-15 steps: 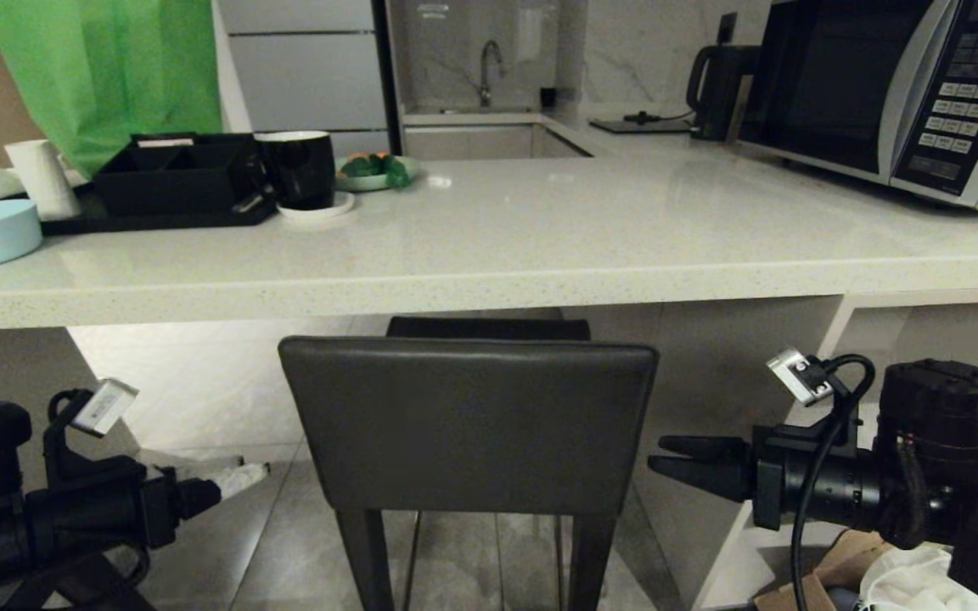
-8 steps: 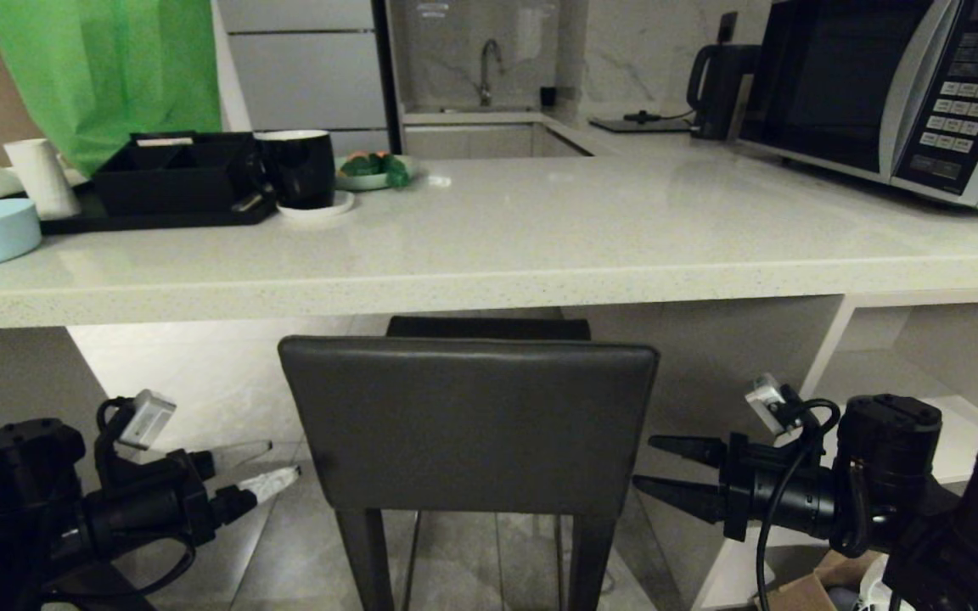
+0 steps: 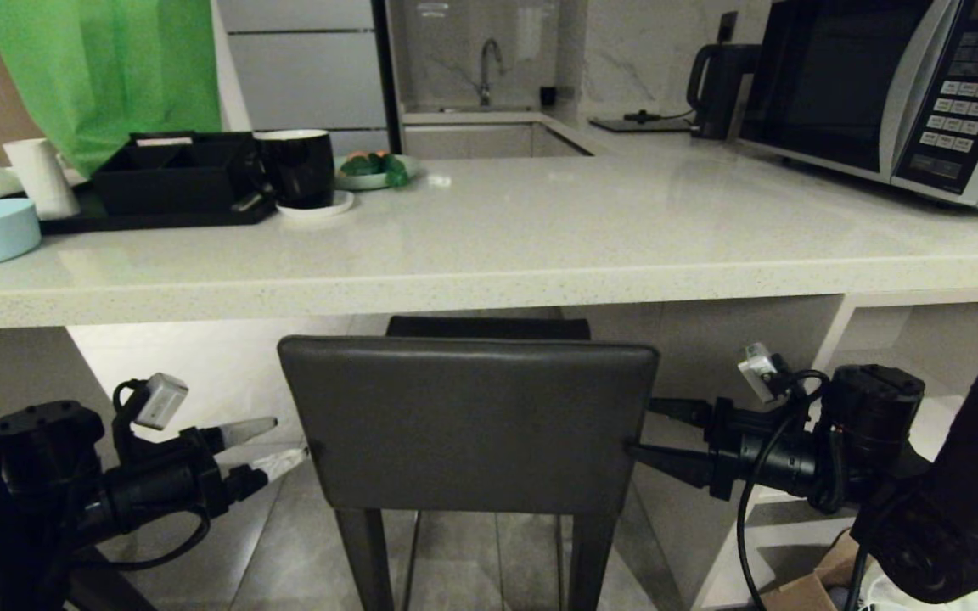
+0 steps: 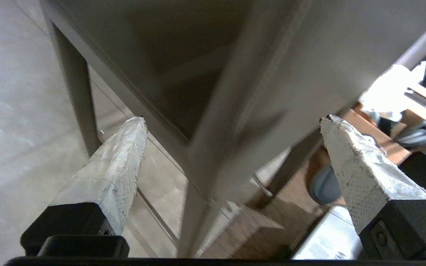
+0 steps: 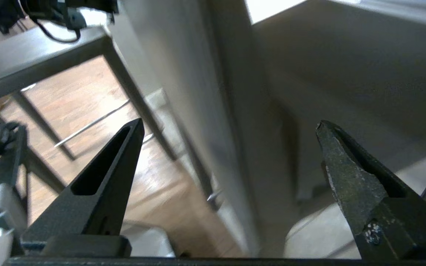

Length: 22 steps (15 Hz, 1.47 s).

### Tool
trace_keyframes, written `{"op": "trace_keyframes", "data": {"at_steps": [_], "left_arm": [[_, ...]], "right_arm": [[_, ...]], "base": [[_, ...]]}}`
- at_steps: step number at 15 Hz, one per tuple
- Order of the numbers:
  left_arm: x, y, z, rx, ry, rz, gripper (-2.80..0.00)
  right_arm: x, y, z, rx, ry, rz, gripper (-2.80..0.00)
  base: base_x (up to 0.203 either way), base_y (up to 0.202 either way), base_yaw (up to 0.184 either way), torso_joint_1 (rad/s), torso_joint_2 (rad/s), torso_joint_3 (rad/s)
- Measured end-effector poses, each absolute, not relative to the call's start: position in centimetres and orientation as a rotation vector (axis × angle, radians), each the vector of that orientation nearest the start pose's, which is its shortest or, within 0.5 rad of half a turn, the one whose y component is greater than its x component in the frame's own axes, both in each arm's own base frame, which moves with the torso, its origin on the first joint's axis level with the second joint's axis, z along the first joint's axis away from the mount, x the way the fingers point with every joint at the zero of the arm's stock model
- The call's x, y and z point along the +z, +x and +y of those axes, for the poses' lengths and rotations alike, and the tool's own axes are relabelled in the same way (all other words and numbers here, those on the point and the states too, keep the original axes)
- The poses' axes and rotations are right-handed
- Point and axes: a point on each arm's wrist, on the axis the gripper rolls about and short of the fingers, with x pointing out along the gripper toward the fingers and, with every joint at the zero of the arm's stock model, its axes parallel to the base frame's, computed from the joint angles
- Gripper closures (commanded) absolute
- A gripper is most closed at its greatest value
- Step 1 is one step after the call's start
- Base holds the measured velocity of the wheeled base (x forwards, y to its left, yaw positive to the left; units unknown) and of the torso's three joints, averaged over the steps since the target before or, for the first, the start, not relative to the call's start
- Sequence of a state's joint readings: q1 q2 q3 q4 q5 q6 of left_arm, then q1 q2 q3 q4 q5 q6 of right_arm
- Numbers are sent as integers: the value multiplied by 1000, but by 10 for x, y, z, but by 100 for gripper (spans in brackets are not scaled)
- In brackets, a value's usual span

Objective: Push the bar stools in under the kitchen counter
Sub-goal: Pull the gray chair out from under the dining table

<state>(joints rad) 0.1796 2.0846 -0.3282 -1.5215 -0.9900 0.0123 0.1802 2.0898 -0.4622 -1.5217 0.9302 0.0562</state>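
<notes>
Head view puts the bar stool (image 3: 467,423) square before the kitchen counter (image 3: 489,280), its backrest outside the surface's edge and its seat showing behind it. Left claw (image 3: 272,443) and right claw (image 3: 657,434) flank the backrest's side edges, both spread wide, grasping nothing. I'd straddle each edge evenly at matching height, clench together, then push straight so the legs don't skew.

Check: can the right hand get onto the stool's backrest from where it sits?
Probably yes. The right hand is open at the backrest's side edge, one fingertip about touching it, and nothing stands between them.
</notes>
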Motion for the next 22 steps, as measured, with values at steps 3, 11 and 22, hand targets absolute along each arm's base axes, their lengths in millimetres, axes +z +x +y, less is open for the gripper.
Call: {"op": "trace_keyframes", "data": {"at_steps": [3,11,22], "left_arm": [[60,287,27,-830,-93,161,-280],[81,297,-5,-926,-35,76,-280],[80,292,-45,-933,-26,91,-280]], "right_arm": [[78,312,77,1113,90,98,-280],[82,320,115,1215,117,80,-280],[79,320,121,1219,119,88,-280]], "base": [[0,0,0,0,0,0],[0,0,0,0,0,0],[-53,0,0,1,2,1]]}}
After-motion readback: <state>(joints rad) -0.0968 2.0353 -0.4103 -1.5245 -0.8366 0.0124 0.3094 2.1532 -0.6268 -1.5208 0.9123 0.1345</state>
